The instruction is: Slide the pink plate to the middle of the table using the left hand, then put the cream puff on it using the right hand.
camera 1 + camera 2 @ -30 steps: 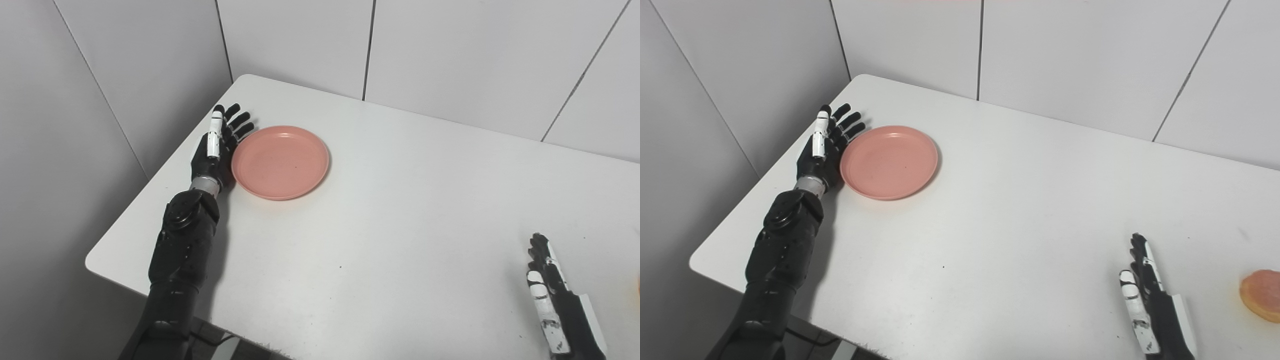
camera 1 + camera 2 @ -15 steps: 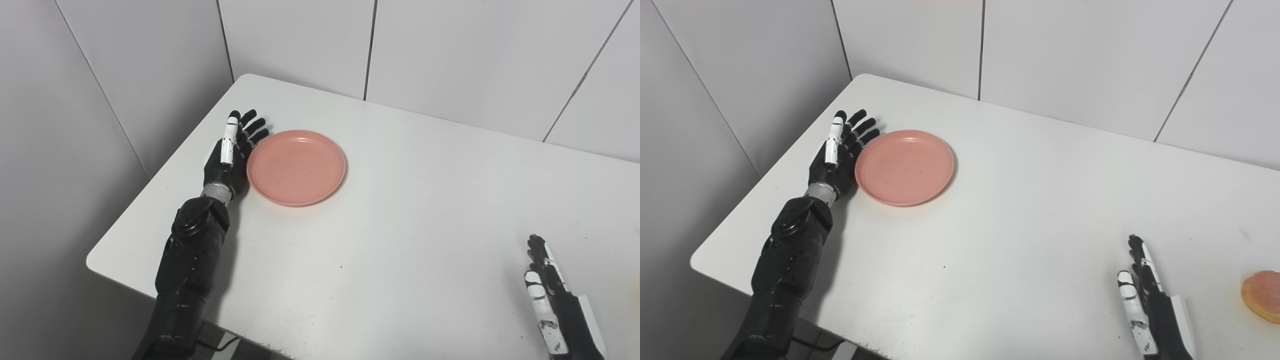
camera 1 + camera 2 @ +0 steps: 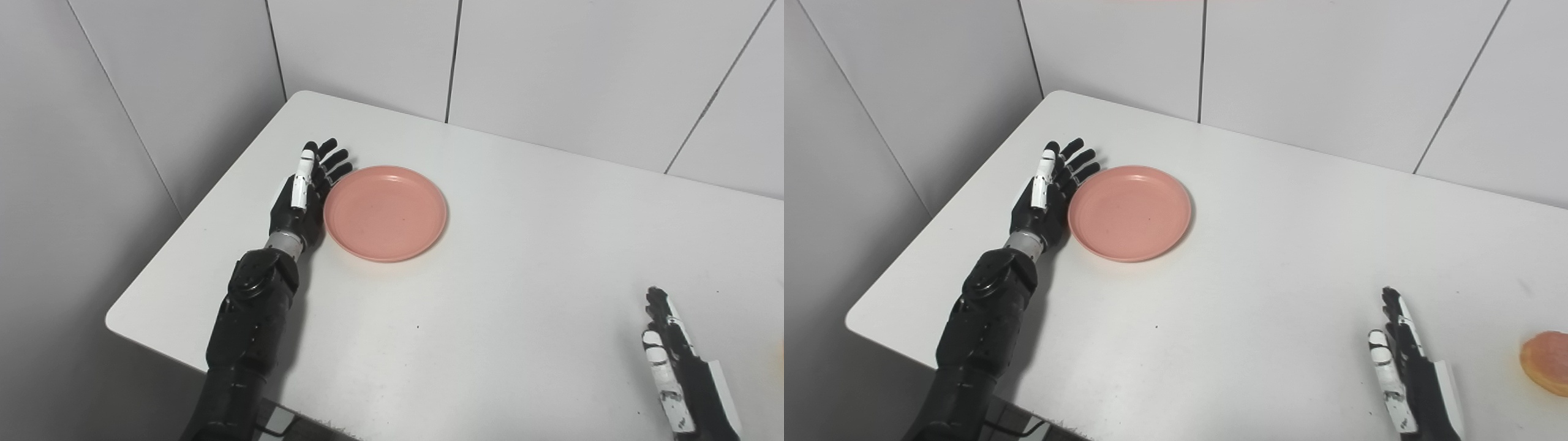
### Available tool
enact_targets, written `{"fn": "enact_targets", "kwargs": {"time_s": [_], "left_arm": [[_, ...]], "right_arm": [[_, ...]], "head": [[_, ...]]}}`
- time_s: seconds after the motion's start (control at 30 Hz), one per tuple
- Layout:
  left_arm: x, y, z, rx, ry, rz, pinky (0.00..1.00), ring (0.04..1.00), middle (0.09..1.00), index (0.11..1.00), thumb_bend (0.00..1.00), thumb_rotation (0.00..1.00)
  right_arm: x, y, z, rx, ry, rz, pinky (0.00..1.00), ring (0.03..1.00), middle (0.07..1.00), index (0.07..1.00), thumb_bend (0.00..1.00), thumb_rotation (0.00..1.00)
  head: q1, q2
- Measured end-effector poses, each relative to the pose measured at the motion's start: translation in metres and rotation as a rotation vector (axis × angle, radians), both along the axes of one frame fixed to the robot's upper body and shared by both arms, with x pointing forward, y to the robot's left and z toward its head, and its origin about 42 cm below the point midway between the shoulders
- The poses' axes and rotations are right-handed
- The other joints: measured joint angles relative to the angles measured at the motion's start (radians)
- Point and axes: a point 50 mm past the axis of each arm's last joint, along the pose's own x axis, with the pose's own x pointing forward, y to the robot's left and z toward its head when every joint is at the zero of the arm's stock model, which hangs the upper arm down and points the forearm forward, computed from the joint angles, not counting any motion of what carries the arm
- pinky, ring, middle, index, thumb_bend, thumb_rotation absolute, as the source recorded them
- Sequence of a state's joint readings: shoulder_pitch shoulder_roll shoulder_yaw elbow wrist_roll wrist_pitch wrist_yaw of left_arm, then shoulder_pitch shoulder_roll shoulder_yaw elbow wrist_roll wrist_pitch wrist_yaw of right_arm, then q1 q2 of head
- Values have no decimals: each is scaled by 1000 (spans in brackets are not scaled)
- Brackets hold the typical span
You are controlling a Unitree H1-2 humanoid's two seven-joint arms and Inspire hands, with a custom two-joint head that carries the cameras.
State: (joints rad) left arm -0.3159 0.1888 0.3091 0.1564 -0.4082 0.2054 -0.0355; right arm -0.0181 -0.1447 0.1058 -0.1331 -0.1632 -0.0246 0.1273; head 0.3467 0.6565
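White panelled walls close in the far-left corner of the desk (image 3: 520,294). Toward that corner sits the pink plate (image 3: 385,212), with the left hand (image 3: 304,196) flat and spread, holding nothing, edge-on against its left rim: the sliding step is in hand. Next comes more push toward the desk's centre. The right hand (image 3: 1405,373) waits near the front edge, apparently open and empty, the cream puff (image 3: 1545,360) at the right edge
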Motion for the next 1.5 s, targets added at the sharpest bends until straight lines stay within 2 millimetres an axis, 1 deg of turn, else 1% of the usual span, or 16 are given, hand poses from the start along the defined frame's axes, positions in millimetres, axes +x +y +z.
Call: {"fn": "enact_targets", "kwargs": {"time_s": [0.07,0.3,0.47,0.73,0.83,0.97,1.0,1.17,1.27,1.4,1.43,1.5], "left_arm": [[1,-5,0,-3,-1,-11,869,862,869,869,415,1000],[5,-24,-1,-28,-8,-42,871,863,873,872,403,1000],[8,-39,0,-50,-10,-61,847,856,865,860,411,1000],[11,-62,0,-49,-5,-92,850,853,859,855,413,1000],[12,-70,0,-59,-4,-98,855,853,859,856,411,1000],[12,-83,-1,-53,-4,-134,860,857,865,861,416,1000],[13,-85,-2,-53,-3,-143,860,857,867,863,417,1000],[15,-92,-3,-56,-10,-175,860,858,870,864,413,1000],[15,-99,-4,-60,-10,-185,857,860,869,865,421,1000],[14,-116,-4,-53,-9,-218,857,861,873,871,417,1000],[13,-120,-4,-49,-8,-227,856,860,873,871,417,1000],[11,-127,-4,-57,-8,-241,860,867,877,874,420,1000]], "right_arm": [[0,1,0,-2,-1,-3,953,966,963,954,251,1000],[-1,3,1,-14,1,-11,945,962,964,954,265,1000],[-1,4,1,-12,-2,-17,942,961,964,954,255,1000],[-1,8,1,-27,-7,-21,924,945,952,949,261,1000],[-1,9,1,-33,-9,-21,919,943,949,947,288,1000],[-2,11,1,-35,-10,-21,923,944,948,946,299,1000],[-2,12,1,-36,-11,-20,922,944,948,945,309,1000],[-2,16,2,-48,-19,-19,909,940,947,945,330,1000],[-2,19,2,-50,-20,-18,914,945,950,947,295,1000],[-2,23,4,-51,-9,-22,920,951,955,951,300,1000],[-2,24,4,-50,-8,-22,922,952,956,951,300,1000],[-2,26,4,-44,-5,-22,926,954,956,951,294,1000]], "head": [[-8,3],[-34,11],[-54,18],[-89,31],[-100,34],[-127,44],[-143,49],[-167,58],[-184,64],[-201,71],[-215,71],[-215,75]]}}
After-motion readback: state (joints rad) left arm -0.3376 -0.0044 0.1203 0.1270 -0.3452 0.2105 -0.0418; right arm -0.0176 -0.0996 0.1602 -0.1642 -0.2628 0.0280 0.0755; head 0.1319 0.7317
